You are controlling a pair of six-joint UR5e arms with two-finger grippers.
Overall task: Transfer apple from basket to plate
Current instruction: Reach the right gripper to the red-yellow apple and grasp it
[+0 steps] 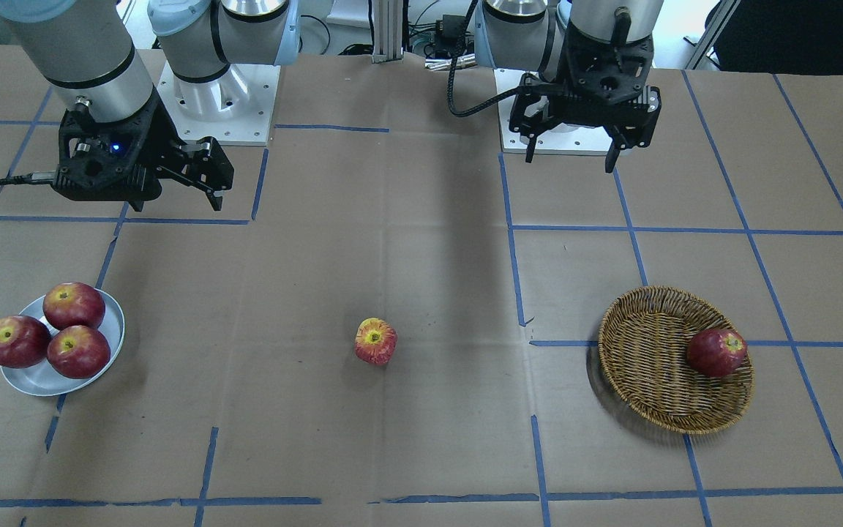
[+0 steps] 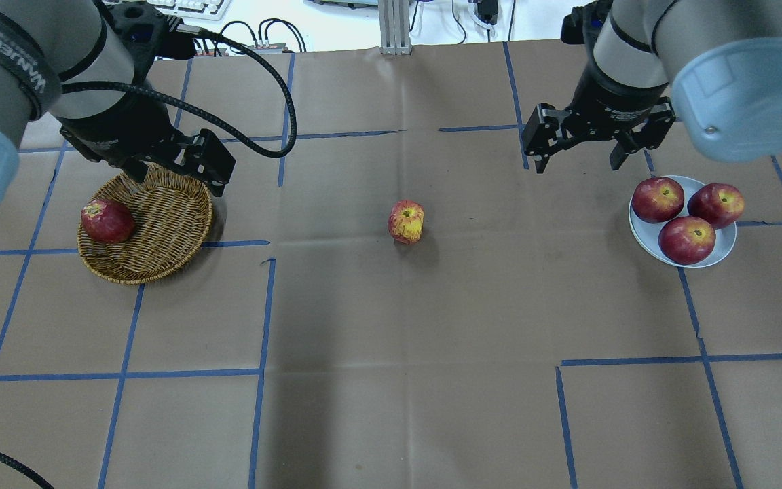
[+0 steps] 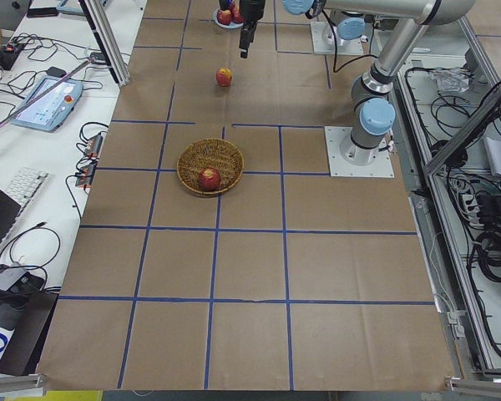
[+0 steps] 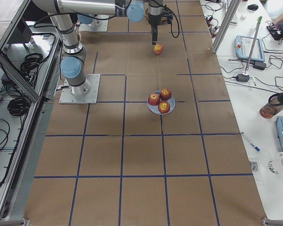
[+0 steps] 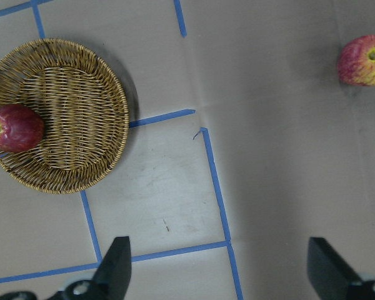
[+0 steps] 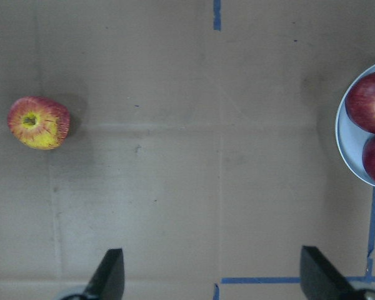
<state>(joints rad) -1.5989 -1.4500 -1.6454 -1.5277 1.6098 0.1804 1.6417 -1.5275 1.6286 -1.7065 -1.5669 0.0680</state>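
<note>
- We see the apple point(image 2: 406, 221), streaky red with a yellow patch round its stem hollow, lying on the bare brown table point(image 2: 391, 339), roughly midway between the basket point(image 2: 167, 224) and the plate point(image 2: 645, 236) and well apart from both.
- It touches neither claw, and its stem hollow faces upward in the overhead view.
- The left claw point(image 1: 570, 161) hangs above the table on the basket's side. Its two fingers are spread wide with nothing between them.
- In its wrist view we find the basket to the upper left and the apple at the upper right corner.
- The right claw point(image 2: 579, 163) hangs above the table on the plate's side, just beside the plate in the overhead view. Its fingers likewise stand wide apart and carry nothing.
- Its wrist view shows the apple at the left and the plate's edge at the right.
- The wicker basket holds one dark red apple point(image 1: 716, 352), resting against the inside of the rim on the side away from the table's middle.
- The pale plate carries three dark red apples point(image 1: 63, 329), packed close together; one of them overhangs the rim.
- Blue tape point(image 2: 187, 373) marks the table into squares.
</note>
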